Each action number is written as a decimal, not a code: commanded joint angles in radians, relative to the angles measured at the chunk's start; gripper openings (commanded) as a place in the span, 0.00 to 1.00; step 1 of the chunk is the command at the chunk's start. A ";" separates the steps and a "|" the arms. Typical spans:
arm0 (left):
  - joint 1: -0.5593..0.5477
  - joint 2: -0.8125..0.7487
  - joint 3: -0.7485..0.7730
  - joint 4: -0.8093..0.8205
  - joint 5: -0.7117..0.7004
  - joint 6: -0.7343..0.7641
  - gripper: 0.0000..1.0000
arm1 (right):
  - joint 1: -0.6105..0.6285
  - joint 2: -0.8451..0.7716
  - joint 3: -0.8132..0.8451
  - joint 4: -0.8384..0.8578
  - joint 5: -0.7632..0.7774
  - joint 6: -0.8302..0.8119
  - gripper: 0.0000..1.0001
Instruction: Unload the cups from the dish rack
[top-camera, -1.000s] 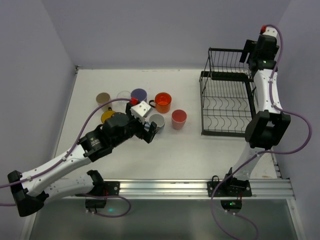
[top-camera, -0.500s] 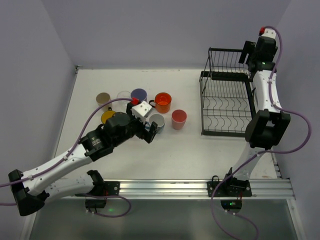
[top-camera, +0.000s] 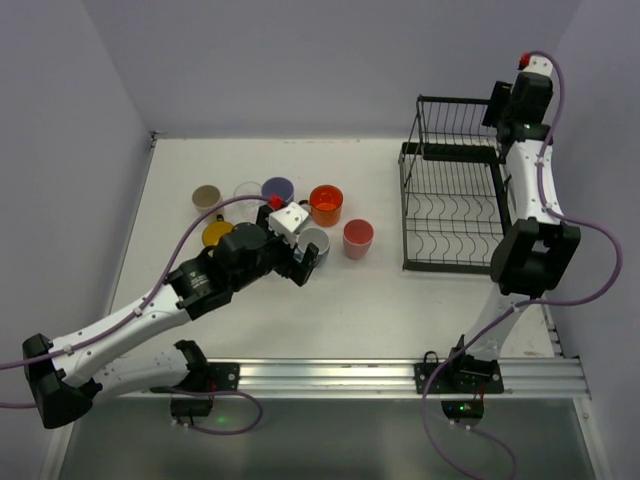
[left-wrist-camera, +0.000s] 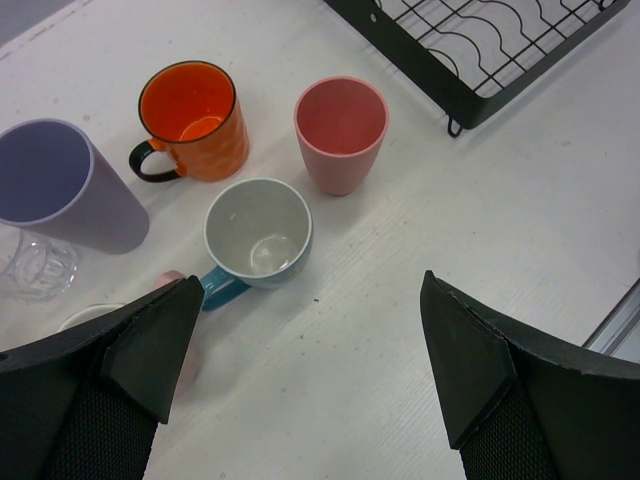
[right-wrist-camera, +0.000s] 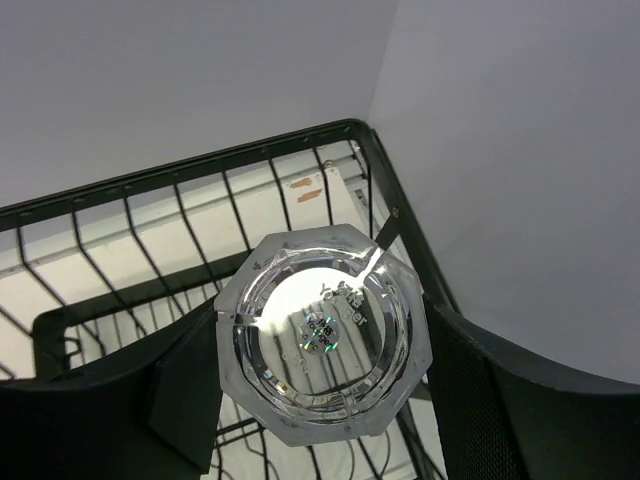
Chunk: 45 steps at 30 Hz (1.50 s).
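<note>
The black wire dish rack (top-camera: 450, 210) stands at the right of the table. In the right wrist view a clear faceted cup (right-wrist-camera: 320, 340) sits bottom up at the corner of the rack's upper basket (right-wrist-camera: 200, 170). My right gripper (right-wrist-camera: 322, 335) has a finger against each of its sides. Several cups stand in a group at the left: orange mug (left-wrist-camera: 190, 115), salmon-pink cup (left-wrist-camera: 340, 130), blue mug (left-wrist-camera: 258, 235), lavender cup (left-wrist-camera: 55, 185), clear glass (left-wrist-camera: 30, 270). My left gripper (left-wrist-camera: 310, 295) hangs open just in front of the blue mug, holding nothing.
A beige cup (top-camera: 207, 195) and a yellow cup (top-camera: 217, 233) stand at the group's left end. The rack's lower tray (left-wrist-camera: 480, 50) shows only bare wire slots. Walls close in behind and to the right of the rack. A metal rail (top-camera: 400, 375) runs along the near edge.
The right gripper's fingers have closed in on the clear cup. The left arm has shifted slightly toward the cup group, its jaws unchanged.
</note>
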 joint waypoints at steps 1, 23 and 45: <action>0.005 0.013 0.033 0.047 0.002 -0.008 1.00 | 0.007 -0.141 -0.082 0.138 -0.088 0.063 0.44; 0.007 0.126 0.197 0.327 0.192 -0.293 1.00 | 0.033 -0.893 -1.014 0.895 -0.603 0.754 0.41; 0.062 0.407 0.340 0.754 0.499 -0.573 0.86 | 0.245 -1.069 -1.332 1.272 -0.910 1.219 0.41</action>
